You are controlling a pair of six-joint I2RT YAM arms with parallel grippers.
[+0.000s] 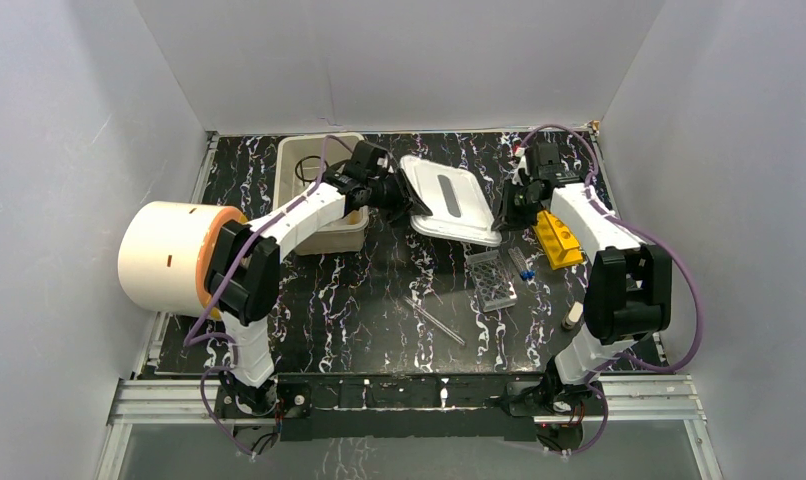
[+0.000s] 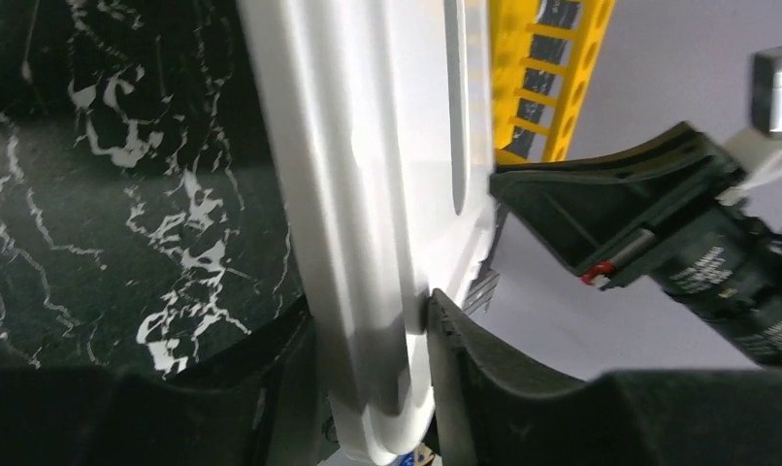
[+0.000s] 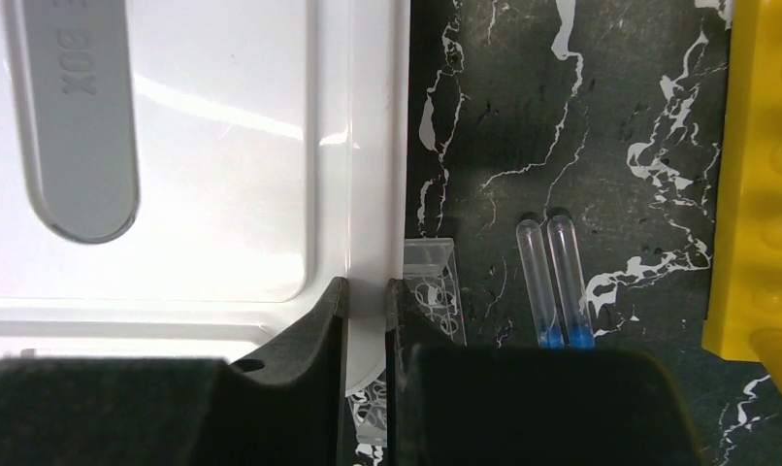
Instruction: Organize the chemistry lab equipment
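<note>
The loose lab pieces lie on the right half of the black marbled table [image 1: 359,300]. Two clear slim vials with blue caps [image 3: 557,277] rest side by side and touching. Their long axes run roughly front to back, with the rounded closed ends toward the back wall and the caps toward the arm bases. Just right of them is the bright yellow holed tube rack [image 1: 559,240], a plastic block whose long axis also runs front to back, slightly slanted. Just left of the vials sits the silver perforated rack [image 1: 491,278], a small oblong grid lying flat and pointing much the same way. Nearer the bases, two thin clear glass rods [image 1: 434,320] lie together on a diagonal from back left to front right.

Above the back of this group, both arms have their jaws around a flat, rectangular white plastic lid [image 1: 444,200] with a grey oval inlay [image 3: 77,116]. It hangs between them, tilted, and its inlay runs from back left to front right. The left gripper [image 2: 373,388] has its jaws partly open and closing on the lid's left rim, which sits between them. The right gripper [image 3: 366,330] pinches the opposite rim, nearly closed. One corner of the perforated rack shows just under that rim.

An open cream plastic bin [image 1: 319,190] stands at the back left, beside the left arm.
</note>
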